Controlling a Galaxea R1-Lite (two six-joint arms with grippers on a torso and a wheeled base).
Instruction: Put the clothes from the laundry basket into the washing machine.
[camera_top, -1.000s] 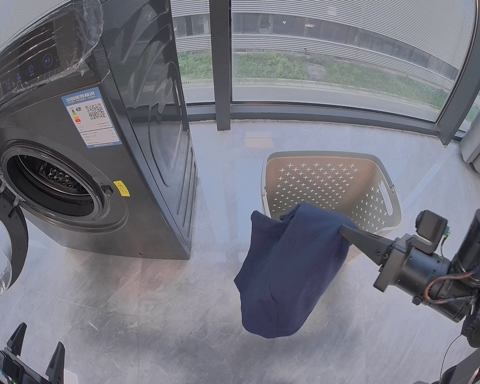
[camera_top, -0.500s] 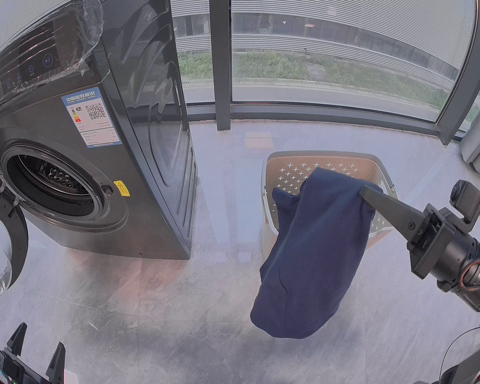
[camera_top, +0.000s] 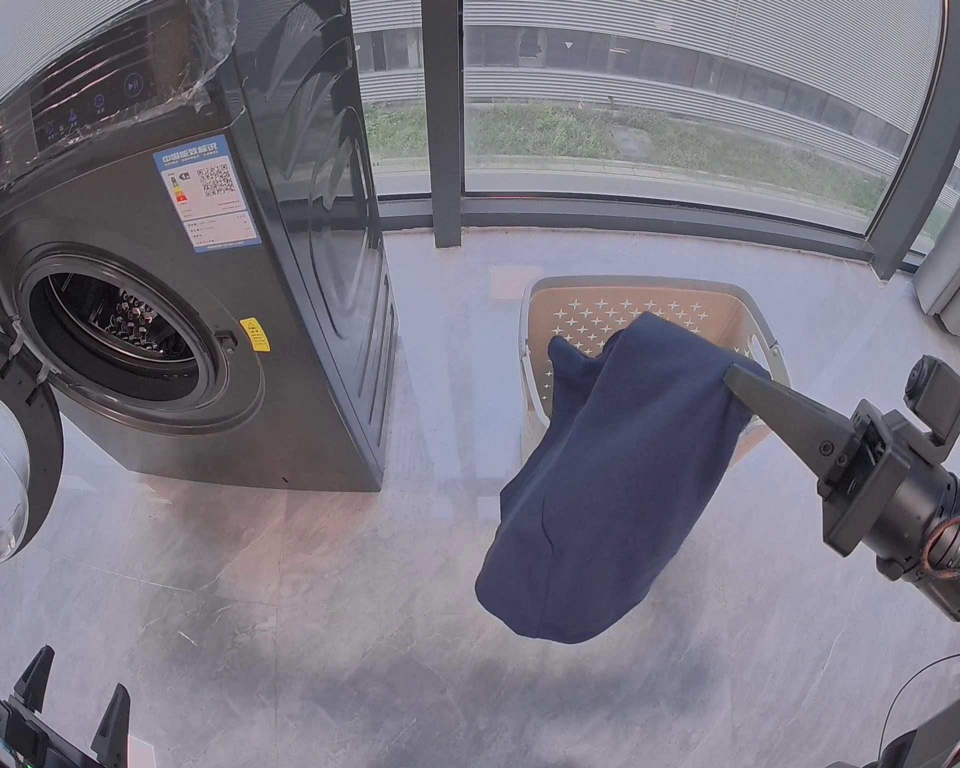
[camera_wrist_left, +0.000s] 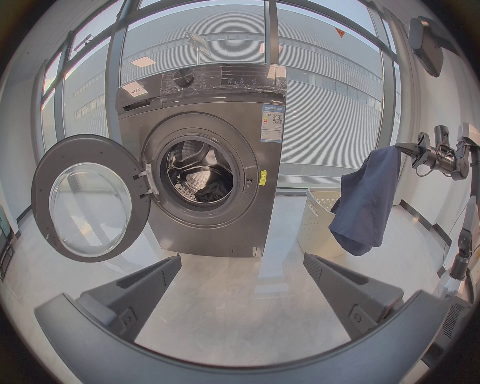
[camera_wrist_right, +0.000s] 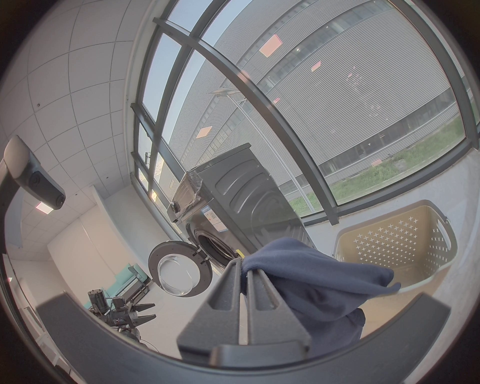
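Note:
A dark blue garment (camera_top: 615, 470) hangs in the air in front of the beige laundry basket (camera_top: 650, 300), pinched at its top edge by my right gripper (camera_top: 740, 380), which is shut on it. The same garment (camera_wrist_right: 320, 285) drapes from the right gripper (camera_wrist_right: 243, 275) in the right wrist view. The grey washing machine (camera_top: 200, 250) stands at the left with its round door (camera_wrist_left: 85, 197) swung open and dark clothes (camera_wrist_left: 212, 190) in the drum. My left gripper (camera_top: 70, 695) is open, low at the near left; its fingers (camera_wrist_left: 145, 280) are spread with nothing between them.
Floor-to-ceiling windows (camera_top: 650, 110) run behind the basket and machine. Grey tiled floor (camera_top: 300, 600) lies open between the machine and the hanging garment. The open door (camera_top: 25, 460) juts out at the far left.
The right gripper lifted the garment up and to the right, then held it there. The camera shifted slightly, so the machine appears higher and further right.

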